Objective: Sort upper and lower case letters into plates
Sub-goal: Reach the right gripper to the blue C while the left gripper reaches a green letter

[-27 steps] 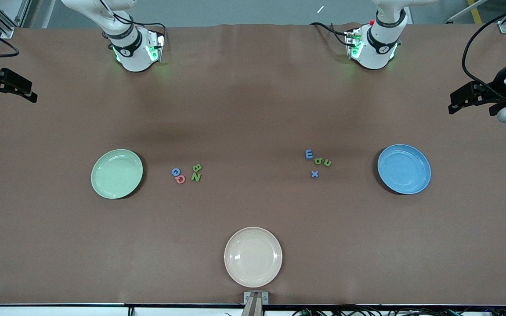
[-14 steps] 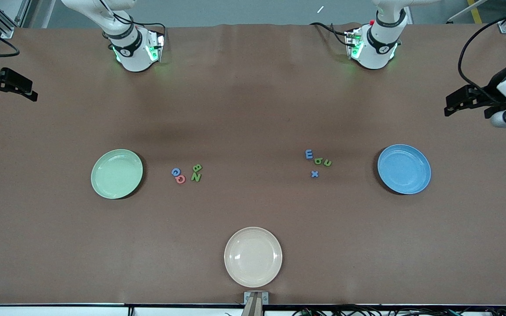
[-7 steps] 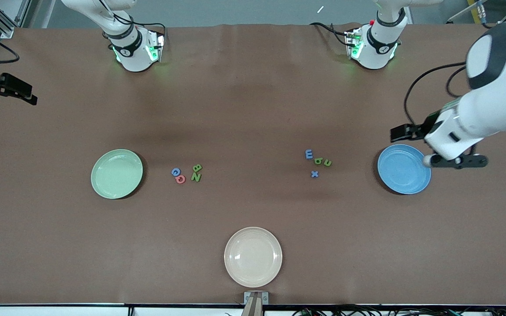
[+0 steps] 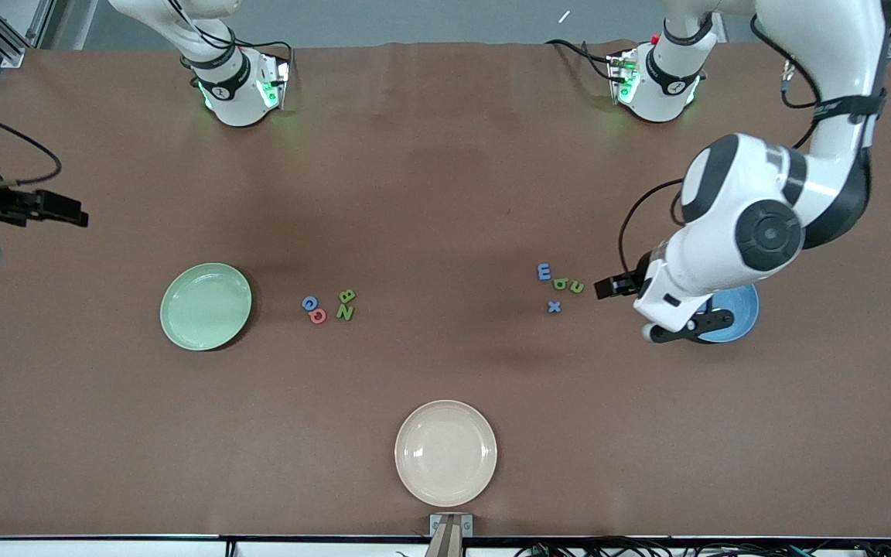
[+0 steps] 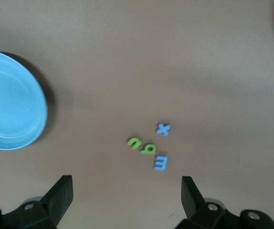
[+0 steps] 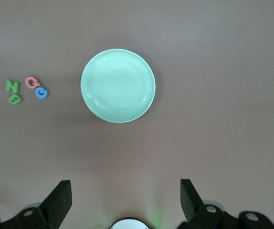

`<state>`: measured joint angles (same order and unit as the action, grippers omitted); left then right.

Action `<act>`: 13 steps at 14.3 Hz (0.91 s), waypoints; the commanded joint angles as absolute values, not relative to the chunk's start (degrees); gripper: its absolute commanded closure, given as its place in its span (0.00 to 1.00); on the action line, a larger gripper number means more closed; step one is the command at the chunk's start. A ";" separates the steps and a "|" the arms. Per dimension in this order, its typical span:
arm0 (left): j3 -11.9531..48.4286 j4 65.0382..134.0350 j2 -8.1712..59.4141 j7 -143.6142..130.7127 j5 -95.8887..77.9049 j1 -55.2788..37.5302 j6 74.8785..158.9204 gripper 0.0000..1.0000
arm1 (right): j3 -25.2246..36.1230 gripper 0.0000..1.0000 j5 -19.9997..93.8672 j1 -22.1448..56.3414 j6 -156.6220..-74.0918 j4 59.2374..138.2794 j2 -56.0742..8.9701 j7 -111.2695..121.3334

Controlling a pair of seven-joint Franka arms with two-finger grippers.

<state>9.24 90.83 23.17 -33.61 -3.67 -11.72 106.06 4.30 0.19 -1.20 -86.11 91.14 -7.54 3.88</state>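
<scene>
Four letters lie toward the left arm's end: a blue E, two green ones and a blue x. The left wrist view shows the x and the E. My left gripper hangs open over bare table between them and the blue plate, which the arm largely covers. Beside the pale green plate lie a blue letter, a red-pink Q and two green letters. My right gripper is open over the table's edge at the right arm's end.
A cream-beige plate sits near the table's front edge, midway along it. The two arm bases stand at the back edge. In the right wrist view the green plate lies ahead of the open fingers.
The left arm has swung in from the table's end, across the blue plate, to beside the E group. The right gripper has shifted slightly inward. Letters and plates have not moved.
</scene>
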 commanded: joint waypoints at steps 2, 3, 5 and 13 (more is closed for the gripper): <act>9.05 95.34 23.99 -41.55 -1.06 -13.79 112.39 0.00 | 3.34 0.00 2.71 -3.34 -91.38 91.92 -10.90 0.64; 9.05 96.41 23.99 -43.92 -0.97 -14.06 113.72 0.00 | 3.08 0.00 2.81 -2.90 -93.76 92.63 -11.07 -4.61; 9.14 100.00 23.38 -49.45 -0.88 -14.41 116.70 0.00 | 3.16 0.00 2.73 0.42 -97.27 93.86 -11.95 -11.13; 9.14 113.80 22.33 -75.22 3.43 -16.17 129.44 0.00 | 2.99 0.00 2.64 4.74 -110.97 100.34 -18.02 -16.70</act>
<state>9.30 108.90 25.11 -70.72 2.49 -15.82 126.18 3.01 2.17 3.40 -106.35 95.77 -18.20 -15.54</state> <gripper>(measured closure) 0.000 0.000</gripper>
